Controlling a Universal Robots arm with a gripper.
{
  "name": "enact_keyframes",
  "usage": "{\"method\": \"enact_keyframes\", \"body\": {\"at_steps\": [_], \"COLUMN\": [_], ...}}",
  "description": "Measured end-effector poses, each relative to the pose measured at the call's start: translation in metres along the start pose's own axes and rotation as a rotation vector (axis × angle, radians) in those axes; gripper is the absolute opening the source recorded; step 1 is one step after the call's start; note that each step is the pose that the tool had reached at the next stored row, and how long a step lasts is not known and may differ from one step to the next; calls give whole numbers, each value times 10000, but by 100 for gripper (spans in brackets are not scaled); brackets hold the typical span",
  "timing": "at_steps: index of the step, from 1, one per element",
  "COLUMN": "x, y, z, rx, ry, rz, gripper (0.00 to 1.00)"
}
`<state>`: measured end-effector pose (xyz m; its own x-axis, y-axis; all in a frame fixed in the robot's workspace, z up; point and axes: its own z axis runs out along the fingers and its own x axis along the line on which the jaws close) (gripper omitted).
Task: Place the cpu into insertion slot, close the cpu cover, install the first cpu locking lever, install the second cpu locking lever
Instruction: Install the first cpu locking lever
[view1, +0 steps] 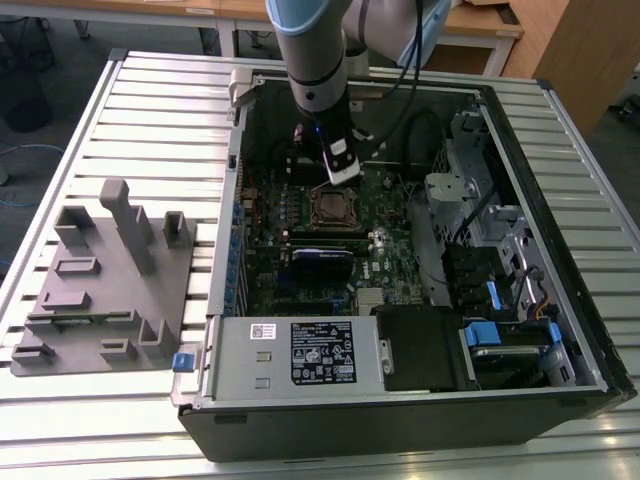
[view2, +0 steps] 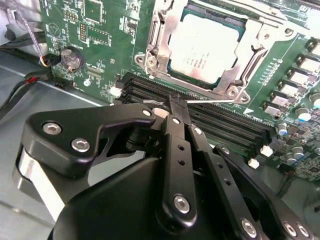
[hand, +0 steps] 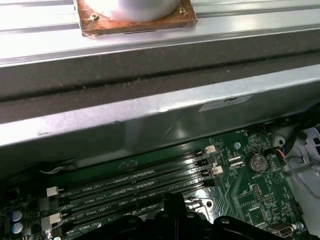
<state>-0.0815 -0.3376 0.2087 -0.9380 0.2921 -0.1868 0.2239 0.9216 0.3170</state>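
The cpu (view2: 202, 47), with its dull grey metal top, lies flat in the insertion slot (view1: 330, 207) on the green board. The silver cpu cover (view2: 235, 75) lies down around it, the chip showing through its window. Thin metal levers (view2: 256, 59) run beside the frame; I cannot tell whether they are latched. My gripper (view2: 173, 102) hangs above the black memory slots (view2: 210, 117), just beside the socket, its black fingers drawn together to one narrow tip with nothing held. In the exterior view the gripper (view1: 343, 178) hovers just behind the socket. Its tip (hand: 175, 199) also shows in the first wrist view.
The open computer case (view1: 520, 130) walls in the board. A power supply (view1: 300, 350) and blue-tabbed drive bays (view1: 500, 330) sit at the front. A grey fixture plate (view1: 100, 290) lies at the exterior view's left. A copper-based block (hand: 135, 15) rests on the slatted table.
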Motion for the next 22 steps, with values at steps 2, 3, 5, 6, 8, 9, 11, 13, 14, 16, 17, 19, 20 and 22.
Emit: {"method": "enact_keyframes", "body": {"at_steps": [2,3,5,6,8,9,11,13,14,16,17,19,20,22], "x": [-1,-5,-13,-16,-18,-18,-17,-14,-13,-9,-7,-4,-4,-4], "y": [-3,-3,-4,-4,-4,-3,-1,2,3,12,17,26,28,29], "z": [11,16,28,33,41,46,55,63,67,75,78,83,85,87], "rx": [-1,0,-1,-1,0,0,-1,-3,-5,-7,-7,-6,-7,-6], "ry": [3,3,2,2,1,0,1,0,0,-1,-1,-2,-2,0], "rz": [-1,-2,0,2,4,5,5,9,11,15,16,18,17,16], "gripper": [11,11,11,11,11,11,11,11,11,11,11,11,11,11]}}
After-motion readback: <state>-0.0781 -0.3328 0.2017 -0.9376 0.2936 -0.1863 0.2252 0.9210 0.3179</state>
